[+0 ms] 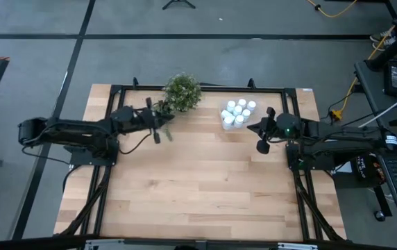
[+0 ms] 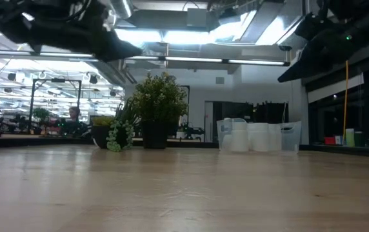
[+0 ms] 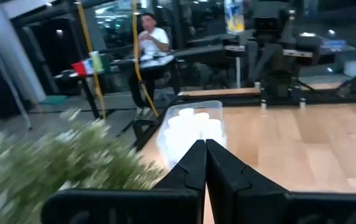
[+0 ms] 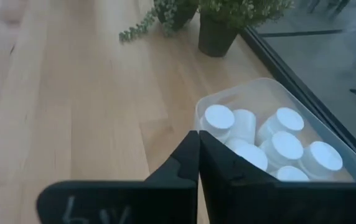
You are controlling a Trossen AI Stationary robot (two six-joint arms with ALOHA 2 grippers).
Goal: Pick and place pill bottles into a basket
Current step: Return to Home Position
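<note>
Several white pill bottles [image 1: 237,113] stand upright, caps up, inside the clear basket [image 4: 228,102], which rests on the far part of the table, right of the potted plant. In the low view the basket [image 2: 288,136] shows with the bottles [image 2: 249,136] in it. My left gripper [image 1: 162,125] hangs shut beside the plant, left of the basket, its fingers [image 3: 218,163] pointing level at the bottles [image 3: 193,126]. My right gripper [image 1: 250,126] hangs shut just near and right of the basket, slanting down over the bottles [image 4: 271,146]. Neither holds anything.
A leafy potted plant [image 1: 182,92] stands at the far edge, left of the basket, with a trailing sprig [image 4: 137,28] on the wood. A black frame [image 1: 205,87] runs along the table's edges. The wide near half of the table [image 1: 198,187] is bare wood. A person [image 3: 150,43] sits beyond the table.
</note>
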